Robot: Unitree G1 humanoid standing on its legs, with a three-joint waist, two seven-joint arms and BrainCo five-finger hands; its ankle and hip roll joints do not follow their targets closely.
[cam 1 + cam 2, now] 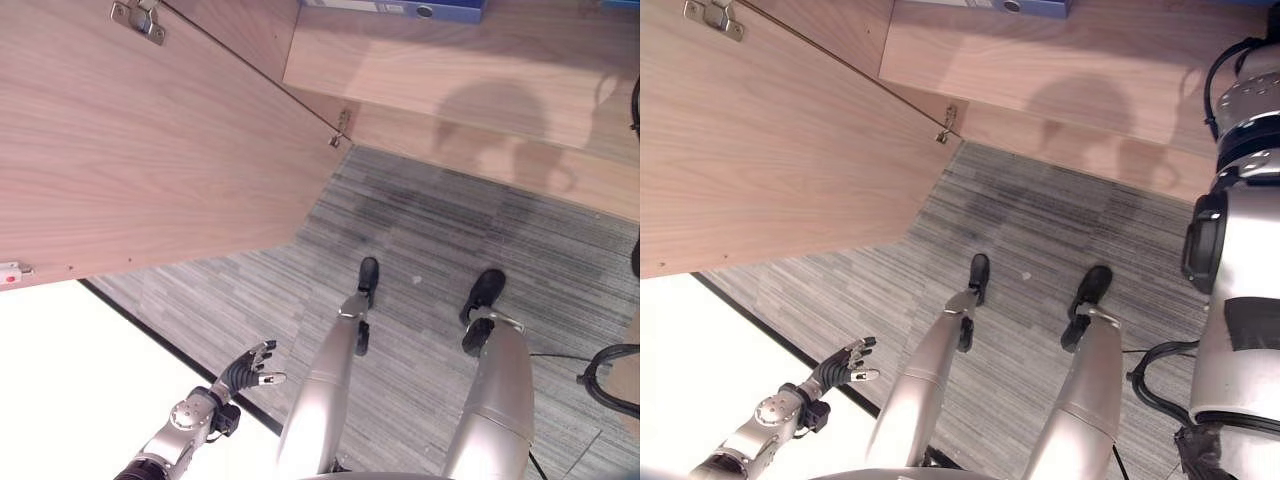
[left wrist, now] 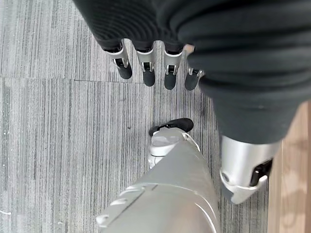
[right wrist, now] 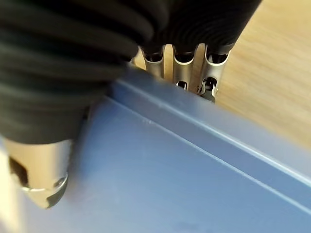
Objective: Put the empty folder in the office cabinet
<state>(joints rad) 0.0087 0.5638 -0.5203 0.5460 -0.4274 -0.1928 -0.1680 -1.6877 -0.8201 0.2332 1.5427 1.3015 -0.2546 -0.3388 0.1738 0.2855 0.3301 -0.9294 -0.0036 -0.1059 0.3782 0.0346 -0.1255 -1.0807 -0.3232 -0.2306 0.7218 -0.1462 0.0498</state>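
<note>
Step in hand, by my reading: seating the folder (image 3: 194,184) on the cabinet shelf (image 1: 470,75), then letting go. To do it well, slide it fully back until it lies flat on the wood with no edge hanging out, and only then ease the grip, drawing the hand straight out so the door (image 1: 130,150) beside it is not knocked. Right hand (image 3: 187,68): fingers reach down over the far edge of the blue folder, thumb on the near face, so it grips the folder; pale wood lies just beyond the fingertips. Head views show a blue folder at the back of the shelf. Left hand (image 1: 245,370): low at the side, fingers loosely spread, empty, above grey carpet (image 2: 63,145).
</note>
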